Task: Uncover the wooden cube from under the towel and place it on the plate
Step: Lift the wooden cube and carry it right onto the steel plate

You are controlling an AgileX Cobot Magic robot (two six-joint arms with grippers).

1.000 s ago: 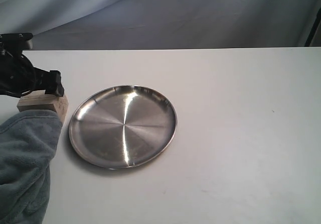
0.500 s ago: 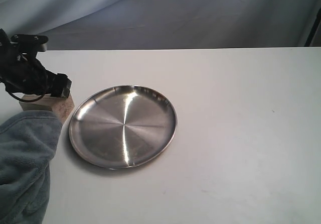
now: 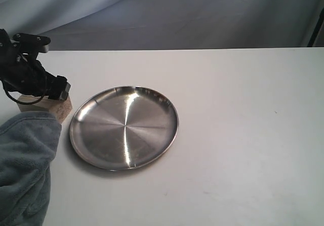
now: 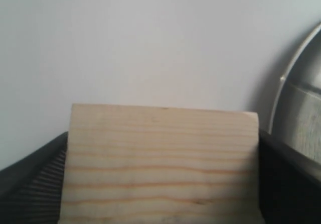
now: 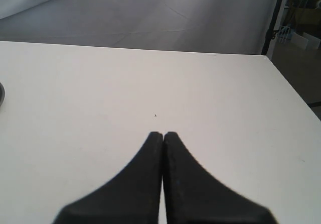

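Note:
The pale wooden cube (image 3: 56, 109) stands uncovered at the table's left edge, just left of the shiny steel plate (image 3: 124, 127). My left gripper (image 3: 47, 95) sits down over its top, shut on it. In the left wrist view the grained wooden cube (image 4: 163, 158) fills the gap between both dark fingers (image 4: 30, 184), and the plate's rim (image 4: 296, 78) is close beside it. The blue-grey towel (image 3: 23, 165) lies bunched in the near left corner, touching the cube's front. My right gripper (image 5: 163, 134) is shut on nothing, above bare table.
A grey cloth backdrop (image 3: 202, 13) hangs behind the white table (image 3: 243, 135). The table's right edge (image 5: 296, 93) shows in the right wrist view, with clutter beyond it.
The left gripper swung right and settled over the cube, which shifted slightly toward the plate and then a little back. Towel, plate and right arm stayed put.

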